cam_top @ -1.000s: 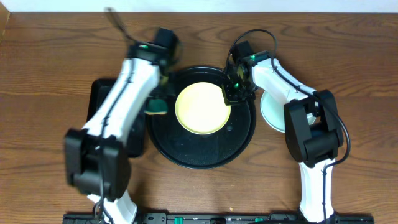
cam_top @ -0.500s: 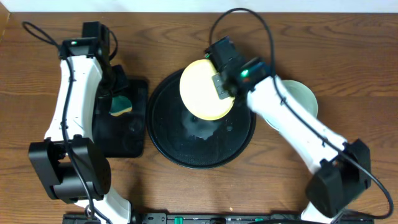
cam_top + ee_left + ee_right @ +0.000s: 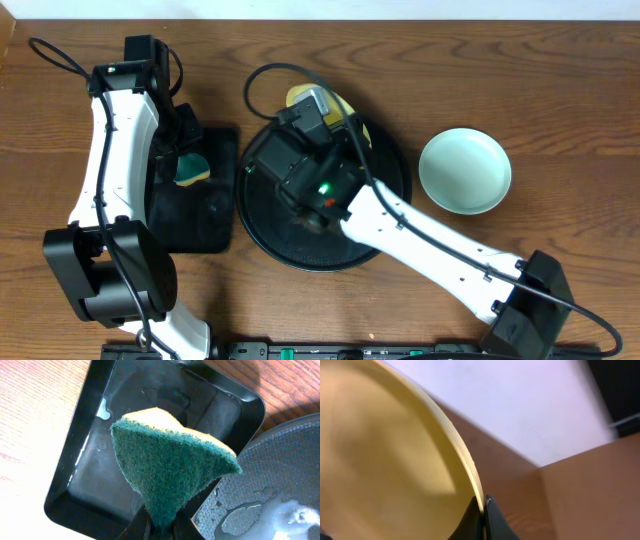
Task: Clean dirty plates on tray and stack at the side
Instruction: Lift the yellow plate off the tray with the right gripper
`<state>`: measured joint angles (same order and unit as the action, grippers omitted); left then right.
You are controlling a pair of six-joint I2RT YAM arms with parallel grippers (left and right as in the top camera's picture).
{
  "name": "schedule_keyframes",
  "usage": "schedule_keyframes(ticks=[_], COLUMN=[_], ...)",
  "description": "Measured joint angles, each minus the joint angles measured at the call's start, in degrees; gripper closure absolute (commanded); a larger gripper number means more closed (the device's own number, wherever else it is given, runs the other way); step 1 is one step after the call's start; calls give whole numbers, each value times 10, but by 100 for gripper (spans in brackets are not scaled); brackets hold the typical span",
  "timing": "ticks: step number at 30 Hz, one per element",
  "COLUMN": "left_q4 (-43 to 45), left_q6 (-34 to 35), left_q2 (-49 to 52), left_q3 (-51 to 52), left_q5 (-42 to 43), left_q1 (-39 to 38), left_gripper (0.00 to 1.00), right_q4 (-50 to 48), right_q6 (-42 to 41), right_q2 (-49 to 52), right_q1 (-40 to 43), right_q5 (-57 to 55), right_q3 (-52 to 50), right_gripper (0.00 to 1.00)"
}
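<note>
Brown wood-grain table [image 3: 560, 60], pale wall beyond it in the right wrist view.

Step in hand (judged): the yellow plate goes to the stack at the side.
- Round tray [image 3: 290, 245], nearest: wet, with a pale sudsy patch in the left wrist view. Let the plate drip over it before crossing the wood.
- Green plate [image 3: 465, 170], on the table right of the tray, well apart from it: the landing spot. Only 1 shows; whether a 2nd lies under it cannot be told. Level the yellow plate, centre it, and lower until it touches before letting go.
- Left gripper [image 3: 160, 527]: closed on the sponge [image 3: 170, 470], over the rectangular tray [image 3: 90, 445], clear of the route. Best parked.
- Right gripper [image 3: 484, 510], farthest: clamped on the rim of the yellow plate [image 3: 385, 460], held tilted on edge above the tray's far rim. An edge pinch on a slick rim argues for slow wrist rotation.

Materials:
- Round tray: black, low rim, finely pebbled floor.
- Rectangular tray: black, glossy, with a water film.
- Sponge: coarse green scouring face, yellow foam back, squeezed to a wedge.
- Plates: smooth, glossy, shallow, with thin rims.
</note>
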<state>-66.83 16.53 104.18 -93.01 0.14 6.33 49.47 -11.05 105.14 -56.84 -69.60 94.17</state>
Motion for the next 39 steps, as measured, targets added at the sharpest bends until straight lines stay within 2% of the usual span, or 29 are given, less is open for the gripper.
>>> schedule_keyframes(ticks=[5, 10, 16, 19, 24, 29, 39], left_q4=[0, 0, 0, 0, 0, 0, 0], left_q6=[0, 0, 0, 0, 0, 0, 0], left_q2=[0, 0, 0, 0, 0, 0, 0], left_q3=[0, 0, 0, 0, 0, 0, 0], left_q5=[1, 2, 2, 4, 6, 6, 8], left_q1=[0, 0, 0, 0, 0, 0, 0], left_gripper=[92, 92, 93, 93, 93, 92, 93], right_q4=[-68, -122, -104, -49, 12, 16, 9], right_q6=[50, 110, 132, 118, 62, 30, 30], right_q2=[0, -1, -11, -15, -15, -15, -33], right_q1=[-14, -16, -16, -12, 22, 88, 249], right_q5=[-82, -112, -83, -21, 145, 351, 727], right_q3=[0, 0, 0, 1, -4, -33, -43], right_gripper=[99, 99, 99, 99, 99, 99, 99])
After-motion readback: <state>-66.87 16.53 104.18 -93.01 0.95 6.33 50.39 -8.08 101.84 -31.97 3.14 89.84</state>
